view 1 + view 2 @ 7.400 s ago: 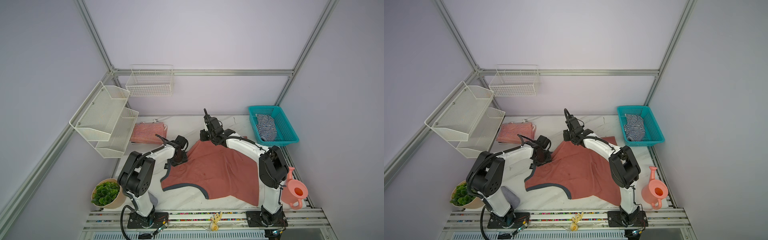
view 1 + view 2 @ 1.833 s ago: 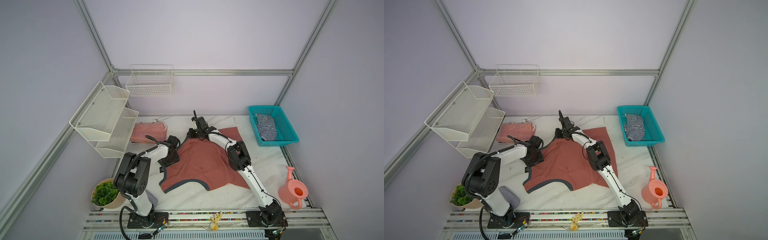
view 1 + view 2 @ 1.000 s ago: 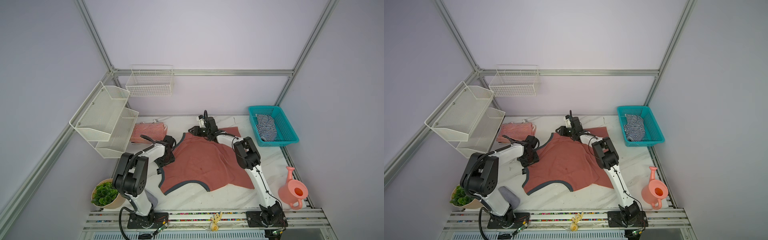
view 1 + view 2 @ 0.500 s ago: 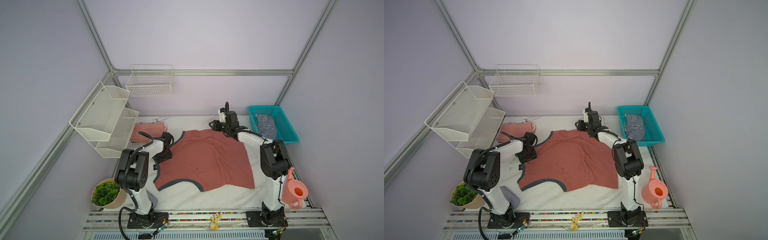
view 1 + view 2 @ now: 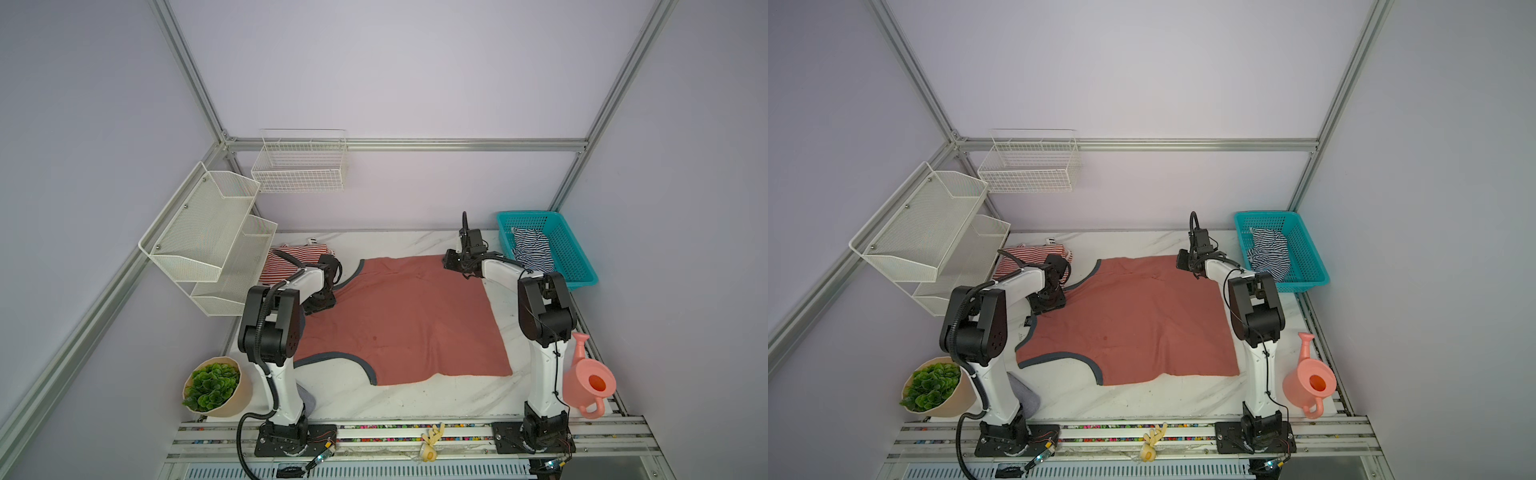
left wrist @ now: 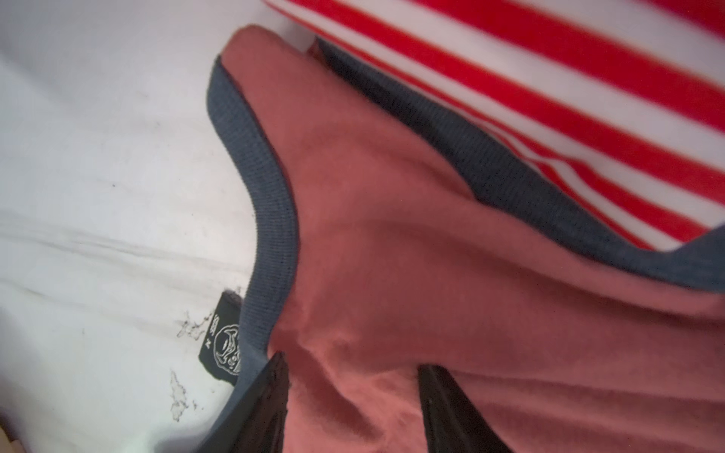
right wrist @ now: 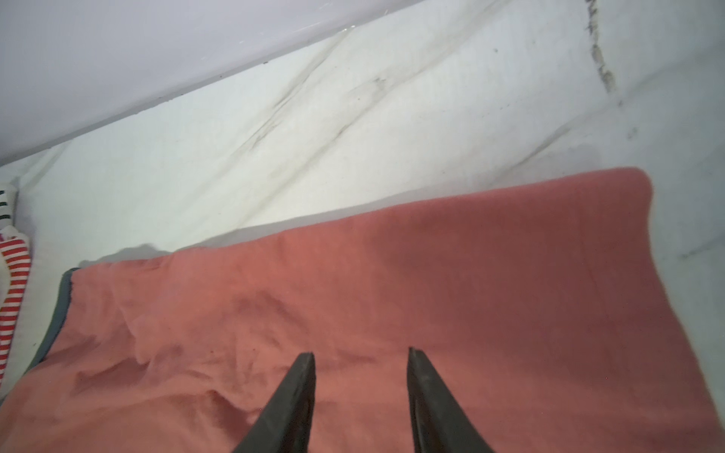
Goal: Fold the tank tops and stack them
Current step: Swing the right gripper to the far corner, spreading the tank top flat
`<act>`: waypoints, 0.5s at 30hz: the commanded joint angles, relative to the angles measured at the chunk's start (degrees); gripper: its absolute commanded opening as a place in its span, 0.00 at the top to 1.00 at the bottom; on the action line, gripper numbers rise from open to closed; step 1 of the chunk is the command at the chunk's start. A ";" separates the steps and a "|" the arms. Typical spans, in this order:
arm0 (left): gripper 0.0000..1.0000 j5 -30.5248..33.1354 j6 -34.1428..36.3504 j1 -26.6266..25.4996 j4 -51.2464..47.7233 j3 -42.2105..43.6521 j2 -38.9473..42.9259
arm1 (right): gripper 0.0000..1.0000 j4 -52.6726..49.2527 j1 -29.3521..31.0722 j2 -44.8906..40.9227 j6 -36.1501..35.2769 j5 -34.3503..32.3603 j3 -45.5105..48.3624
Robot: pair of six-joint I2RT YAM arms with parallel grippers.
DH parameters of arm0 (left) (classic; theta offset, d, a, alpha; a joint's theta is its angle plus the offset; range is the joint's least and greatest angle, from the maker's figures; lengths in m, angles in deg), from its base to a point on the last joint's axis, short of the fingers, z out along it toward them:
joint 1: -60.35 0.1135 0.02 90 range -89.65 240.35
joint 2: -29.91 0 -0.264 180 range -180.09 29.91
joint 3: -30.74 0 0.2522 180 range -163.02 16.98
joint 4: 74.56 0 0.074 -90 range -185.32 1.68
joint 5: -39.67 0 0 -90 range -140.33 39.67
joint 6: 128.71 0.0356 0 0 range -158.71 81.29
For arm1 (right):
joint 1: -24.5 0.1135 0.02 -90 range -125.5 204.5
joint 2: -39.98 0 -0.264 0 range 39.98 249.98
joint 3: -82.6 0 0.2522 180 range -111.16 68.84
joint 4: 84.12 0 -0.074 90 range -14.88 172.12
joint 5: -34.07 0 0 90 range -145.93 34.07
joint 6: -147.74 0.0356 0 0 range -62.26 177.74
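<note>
on the white marble table (image 5: 415,395) the salmon-red tank top (image 5: 407,316) lies spread out. left gripper (image 6: 349,361) - jaws parted, nothing clamped - sits on its grey-trimmed strap, beside the red-and-white striped tank top (image 5: 291,259). right gripper (image 7: 361,353), half open and empty, is over the far corner. the navy-and-white striped tank top (image 5: 532,249) lies in the teal basket (image 5: 577,257).

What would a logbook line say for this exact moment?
salmon tank top spread flat, unfolded | left gripper jaws apart at strap | right gripper jaws apart over far corner | red-striped top far left | navy-striped top in basket
</note>
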 commanded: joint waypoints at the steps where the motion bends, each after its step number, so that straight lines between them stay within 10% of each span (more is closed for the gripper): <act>1: 0.46 3.01 1.83 0.60 -1.67 -5.79 -0.84 | 0.58 -3.11 -0.90 3.33 -1.53 -1.87 -2.41; 15: 0.46 3.84 2.10 0.63 -3.38 -10.32 -1.40 | 0.60 -4.84 -3.08 5.33 -1.04 -7.14 -0.73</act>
